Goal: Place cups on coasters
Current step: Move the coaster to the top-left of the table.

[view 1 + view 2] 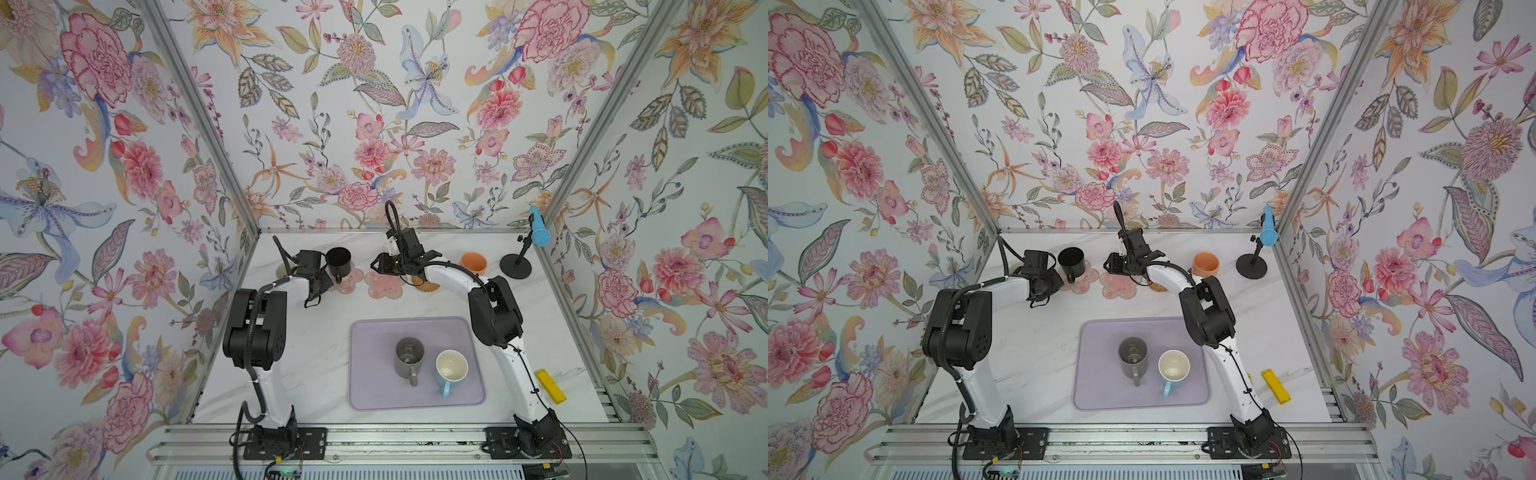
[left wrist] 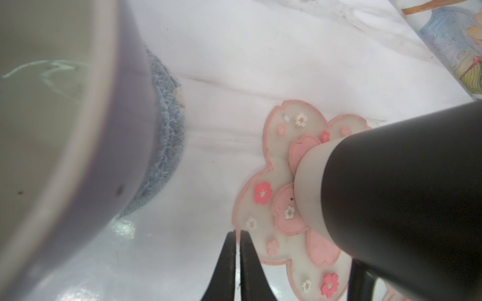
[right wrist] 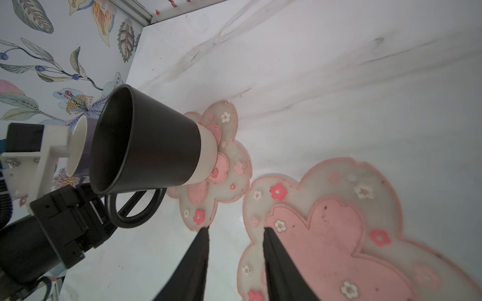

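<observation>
Marble table (image 1: 316, 353): grey mug (image 1: 409, 353) and blue mug (image 1: 451, 368) stand on the mat (image 1: 374, 386) at lower centre, handles toward frame bottom, well below both empty grippers, the left gripper (image 2: 238, 232) pinched shut and the right gripper (image 3: 236, 228) narrowly parted by the bare flower coaster (image 1: 384, 284) and judged nearer.

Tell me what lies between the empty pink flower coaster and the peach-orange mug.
The woven rattan coaster lies there, partly hidden under the right arm. Both top views show it.
</observation>
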Available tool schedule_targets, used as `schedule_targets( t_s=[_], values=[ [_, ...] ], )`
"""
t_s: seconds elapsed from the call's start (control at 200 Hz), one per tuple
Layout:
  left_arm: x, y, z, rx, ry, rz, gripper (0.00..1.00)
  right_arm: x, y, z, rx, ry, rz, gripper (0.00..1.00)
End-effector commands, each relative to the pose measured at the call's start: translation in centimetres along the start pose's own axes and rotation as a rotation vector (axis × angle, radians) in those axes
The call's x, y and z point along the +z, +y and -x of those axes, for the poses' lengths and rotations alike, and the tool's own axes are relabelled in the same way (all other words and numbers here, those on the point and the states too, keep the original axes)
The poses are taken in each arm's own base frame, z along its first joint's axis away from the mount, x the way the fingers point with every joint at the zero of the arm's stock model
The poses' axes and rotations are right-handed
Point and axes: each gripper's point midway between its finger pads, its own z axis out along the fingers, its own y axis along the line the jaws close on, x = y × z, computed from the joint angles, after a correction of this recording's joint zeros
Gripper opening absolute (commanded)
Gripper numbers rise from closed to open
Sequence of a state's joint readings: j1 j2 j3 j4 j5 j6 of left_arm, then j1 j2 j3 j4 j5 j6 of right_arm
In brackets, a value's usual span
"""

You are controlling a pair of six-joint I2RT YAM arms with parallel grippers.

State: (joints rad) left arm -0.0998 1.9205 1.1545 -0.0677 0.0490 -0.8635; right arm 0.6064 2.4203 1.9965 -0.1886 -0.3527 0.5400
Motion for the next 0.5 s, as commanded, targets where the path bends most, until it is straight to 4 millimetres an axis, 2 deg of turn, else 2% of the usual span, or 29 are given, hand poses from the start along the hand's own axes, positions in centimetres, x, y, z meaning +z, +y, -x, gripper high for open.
schedule_targets(
  t_s=[0.0,0.13,0.325,0.495],
  values=[
    [0.6,-0.3,0.6,-0.054,-0.028,-0.037,0.07,0.6,0.9,0.4,0.014,-0.010,0.029,0.37],
    [1.0,-0.5,0.6,-0.068,-0.034,-0.050,0.07,1.2,0.9,0.5,0.019,-0.012,0.037,0.37],
    [2.9,-0.6,-0.8,-0.104,0.011,-0.085,0.06,2.1,1.3,0.6,0.022,-0.019,0.044,0.37],
    [3.7,-0.3,-1.8,-0.114,0.038,-0.080,0.05,2.6,1.4,0.1,0.025,-0.009,0.045,0.37]
  ],
)
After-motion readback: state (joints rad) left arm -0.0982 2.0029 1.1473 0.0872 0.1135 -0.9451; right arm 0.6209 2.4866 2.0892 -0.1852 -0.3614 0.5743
